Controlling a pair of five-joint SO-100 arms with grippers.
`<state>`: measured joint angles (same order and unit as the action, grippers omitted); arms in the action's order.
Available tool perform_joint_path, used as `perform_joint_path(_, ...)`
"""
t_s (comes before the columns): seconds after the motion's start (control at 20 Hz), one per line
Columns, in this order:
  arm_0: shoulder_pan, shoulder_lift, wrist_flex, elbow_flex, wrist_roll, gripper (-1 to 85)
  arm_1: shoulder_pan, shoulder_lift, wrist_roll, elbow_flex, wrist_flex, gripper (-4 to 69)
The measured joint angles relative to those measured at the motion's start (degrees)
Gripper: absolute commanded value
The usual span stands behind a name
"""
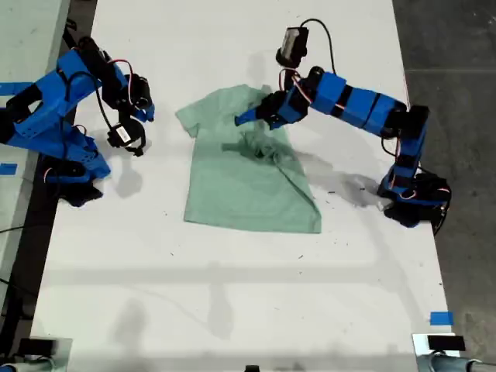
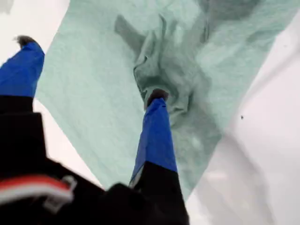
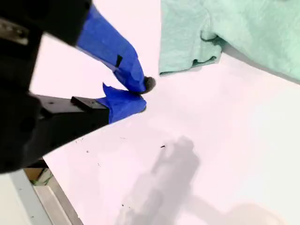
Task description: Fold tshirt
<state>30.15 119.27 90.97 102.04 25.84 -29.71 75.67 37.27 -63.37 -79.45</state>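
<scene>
One tshirt [image 1: 244, 182] is seen, and two grippers. The tshirt lies on the white table [image 1: 232, 294], near the middle, with one sleeve flat toward the exterior view's left and its hem running straight nearest the camera. The sleeve on the exterior view's right has been drawn inward, so that a bunched ridge of cloth sits on the chest.

My first gripper [image 1: 248, 118] is over the upper part of the tshirt, and its jaws are spread wide. In the first wrist view my first gripper [image 2: 91, 70] is seen with one fingertip [image 2: 157, 96] pressed against the bunched cloth of the tshirt [image 2: 98, 93] and the other held apart over the flat cloth near its edge; nothing is clamped between them.

My second gripper [image 1: 147, 115] is held above bare table, just beside the flat sleeve and clear of it. In the second wrist view my second gripper [image 3: 143, 96] is seen with its tips drawn together, almost touching, and nothing held; the sleeve of the tshirt [image 3: 187, 37] lies a little beyond them.

Wide bare table is seen beyond the hem and along both sides.
</scene>
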Motion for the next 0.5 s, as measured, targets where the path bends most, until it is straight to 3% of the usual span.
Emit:
perform_joint_path(0.15, 0.0, 0.1, -0.1, 0.3, 0.0, 0.0, 0.0, 11.4, 0.4, -7.4, -6.2, 33.1)
perform_joint_path(0.5, 0.4, -7.0, -1.2, -2.4, 1.7, 0.3, 4.2, 32.5, -2.7, -30.2, -6.4, 31.5)
